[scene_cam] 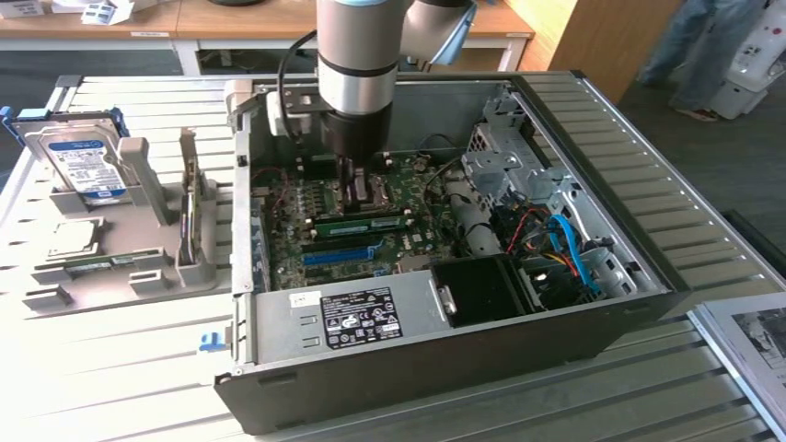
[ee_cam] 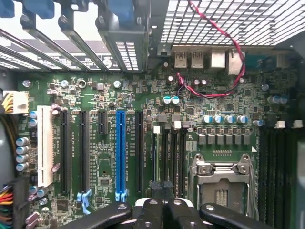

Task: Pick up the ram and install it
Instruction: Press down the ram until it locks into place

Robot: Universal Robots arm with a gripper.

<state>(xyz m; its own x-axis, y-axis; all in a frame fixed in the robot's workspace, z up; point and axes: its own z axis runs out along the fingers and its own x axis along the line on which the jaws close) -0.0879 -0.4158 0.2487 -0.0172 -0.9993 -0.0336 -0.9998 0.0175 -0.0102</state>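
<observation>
claw (scene_cam: 356, 189): shut, low inside the case (scene_cam: 639, 267) over the board (ee_cam: 143, 95); holding nothing that could be made out.
ram (scene_cam: 360, 224): green stick stood on edge in one of the board's slots, just on the near side of the claw.
long axis: ran left-right in the exterior view, across the claw's line.
blue slot (ee_cam: 120, 152): empty, left of the claw's fingers (ee_cam: 157, 212) in the wrist view.
drive (scene_cam: 80, 164): upright on the rack, well left of the case.

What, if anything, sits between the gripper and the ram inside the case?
Nothing visible. The shut gripper hangs just above the ram, which stands on edge in one of the slots of the motherboard with no cable or part across it. Whether the ram is fully seated cannot be told.
</observation>
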